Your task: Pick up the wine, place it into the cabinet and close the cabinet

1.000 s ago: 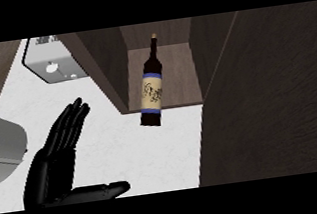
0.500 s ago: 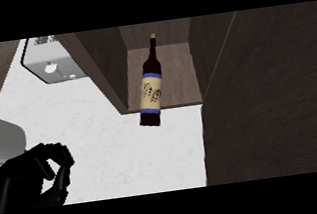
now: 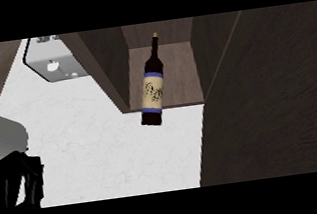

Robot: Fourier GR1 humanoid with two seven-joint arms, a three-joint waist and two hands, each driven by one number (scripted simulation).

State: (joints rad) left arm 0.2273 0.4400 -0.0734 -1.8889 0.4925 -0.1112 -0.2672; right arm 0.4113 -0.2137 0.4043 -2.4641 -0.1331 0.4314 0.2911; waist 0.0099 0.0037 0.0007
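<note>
Wine [image 3: 153, 90] stands in the cabinet [image 3: 112, 69], its base jutting past the shelf edge – untouched. I see my left hand [image 3: 11, 181] low at the left, clenched on nothing.

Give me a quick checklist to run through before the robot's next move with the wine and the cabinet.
1. Wine bottle inside the cabinet: ok for the neck and label; the base reaches past the shelf's front edge.
2. Bottle free of any robot hand: ok, nothing touches it.
3. Left robot hand position: not ok for closing; it sits low at the view's left edge, far from the cabinet.
4. Left robot hand holding nothing: ok, fingers curled on nothing.
5. Right robot hand ready: cannot tell, not in view.
6. Cabinet door closed: not ok, it stands open at the right.
</note>
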